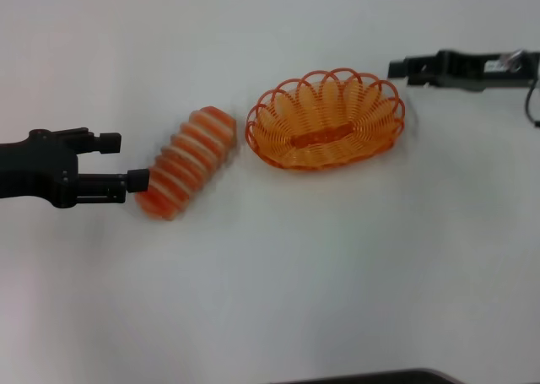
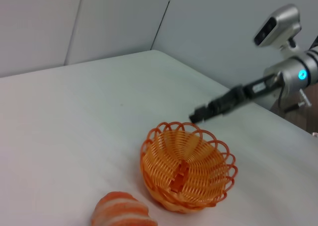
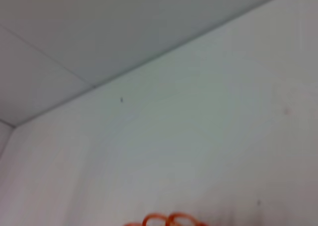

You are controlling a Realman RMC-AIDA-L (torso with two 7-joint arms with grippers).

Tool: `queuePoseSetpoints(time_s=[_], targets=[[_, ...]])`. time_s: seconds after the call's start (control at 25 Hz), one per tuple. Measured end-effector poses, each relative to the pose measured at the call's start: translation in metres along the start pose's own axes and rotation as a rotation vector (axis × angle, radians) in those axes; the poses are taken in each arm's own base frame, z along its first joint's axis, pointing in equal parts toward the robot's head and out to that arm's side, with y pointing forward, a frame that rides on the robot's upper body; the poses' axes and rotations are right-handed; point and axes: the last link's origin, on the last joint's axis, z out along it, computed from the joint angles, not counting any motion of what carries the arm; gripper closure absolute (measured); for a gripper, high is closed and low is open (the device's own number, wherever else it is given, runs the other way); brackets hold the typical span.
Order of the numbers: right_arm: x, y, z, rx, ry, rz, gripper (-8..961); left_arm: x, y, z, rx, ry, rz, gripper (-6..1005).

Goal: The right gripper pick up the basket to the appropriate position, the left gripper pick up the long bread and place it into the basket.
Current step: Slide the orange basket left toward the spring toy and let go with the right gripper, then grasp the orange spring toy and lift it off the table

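Nearest the head camera, a dark curved edge (image 1: pixel 371 375) pokes into the bottom of the frame; above it spreads the white table (image 1: pixel 278 283). At left centre the left gripper (image 1: pixel 125 159) reaches in with its jaws spread wide, the lower finger some way above the near end of the long bread (image 1: pixel 186 161), which lies on a slant just left of the basket (image 1: pixel 326 120). The basket sits upright at upper centre, empty, a narrow strip of table between it and the loaf. At upper right the right gripper (image 1: pixel 395 68) hangs just beside the basket's rim, apart from it; whether its fingers are parted or closed I cannot tell. The risk, as I judge it, is that the lower finger pushes the rounded loaf rather than straddling it, so it rolls or skids toward the basket, and a grip taken only at the end could let it tip out. The left wrist view adds the right arm's blue light (image 2: pixel 301 75) and the basket's depth, while cutting the bread to its end at bottom edge. The right wrist view shows only a few rim loops at its bottom edge.
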Motion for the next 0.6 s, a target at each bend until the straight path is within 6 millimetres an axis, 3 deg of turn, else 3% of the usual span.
queuePoseSetpoints(time_s=[0.16, 0.32, 0.48, 0.6], targets=[[-0.020, 0.004, -0.031, -0.068, -0.161, -0.065, 448, -0.001, 0.000, 0.000, 0.001, 0.000, -0.003, 135], [-0.026, 0.024, -0.063, -0.215, -0.272, -0.310, 278, -0.001, 0.000, 0.000, 0.005, 0.003, -0.006, 136], [-0.011, 0.044, -0.076, -0.331, -0.159, -0.662, 178, 0.002, -0.002, 0.001, 0.034, -0.024, -0.037, 136], [0.003, 0.049, -0.081, -0.365, -0.021, -0.824, 121, 0.009, -0.002, 0.005, 0.060, -0.071, -0.042, 136]])
